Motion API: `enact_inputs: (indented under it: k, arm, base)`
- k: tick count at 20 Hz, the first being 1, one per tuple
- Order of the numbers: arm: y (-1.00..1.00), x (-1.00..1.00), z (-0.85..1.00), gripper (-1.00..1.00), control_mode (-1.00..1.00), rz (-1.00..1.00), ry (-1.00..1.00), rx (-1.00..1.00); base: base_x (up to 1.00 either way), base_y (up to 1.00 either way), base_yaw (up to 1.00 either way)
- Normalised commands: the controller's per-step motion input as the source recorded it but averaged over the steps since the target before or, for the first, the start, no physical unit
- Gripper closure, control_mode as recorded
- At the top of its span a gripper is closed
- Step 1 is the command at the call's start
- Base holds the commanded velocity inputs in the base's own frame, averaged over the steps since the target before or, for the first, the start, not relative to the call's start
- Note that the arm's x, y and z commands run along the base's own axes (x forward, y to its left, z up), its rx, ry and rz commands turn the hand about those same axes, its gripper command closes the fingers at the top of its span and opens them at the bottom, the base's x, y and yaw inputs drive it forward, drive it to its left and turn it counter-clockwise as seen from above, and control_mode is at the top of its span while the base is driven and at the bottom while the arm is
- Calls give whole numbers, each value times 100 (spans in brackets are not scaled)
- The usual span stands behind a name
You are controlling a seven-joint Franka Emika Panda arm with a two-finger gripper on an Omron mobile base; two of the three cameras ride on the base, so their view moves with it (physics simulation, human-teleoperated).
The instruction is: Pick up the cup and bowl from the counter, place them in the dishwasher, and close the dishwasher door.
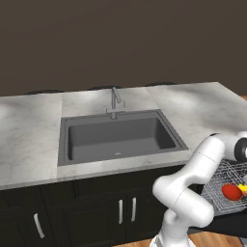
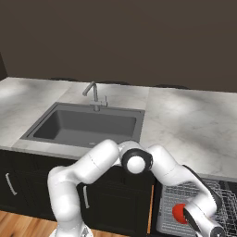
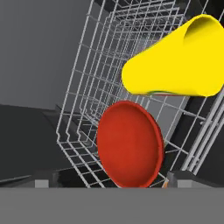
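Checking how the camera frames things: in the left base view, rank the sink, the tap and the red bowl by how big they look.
1. Sink, by far the largest.
2. Tap.
3. Bowl, in the wire rack; smaller than the tap, though not by much.

A: Where's the rounded red bowl [image 3: 129,151]?

B: Lower centre of the hand view, lying in the pulled-out silver wire rack [image 3: 94,65].

A: And the small yellow cup [image 3: 175,61]?

B: Upper right, on its side, just above the bowl. In the left base view, both sit lower right, below the marble counter [image 1: 29,140].
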Motion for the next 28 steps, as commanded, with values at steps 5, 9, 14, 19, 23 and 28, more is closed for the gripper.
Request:
enact_inputs:
  k: [5, 9, 14, 19, 23, 28]
  arm:
    - [0, -16, 12, -100, -100, 3, -2, 0]
    - [0, -20, 10, -100, -100, 3, -2, 0]
    - [0, -23, 11, -100, -100, 3, -3, 0]
    - [0, -25, 7, -100, -100, 4, -3, 0]
    - [0, -27, 4, -100, -100, 4, -3, 0]
    - [0, -33, 7, -100, -100, 4, -4, 0]
  base:
    - [0, 0, 0]
    - [0, 0, 0]
    - [0, 0, 0]
    - [0, 0, 0]
    - [0, 0, 0]
    - [0, 0, 0]
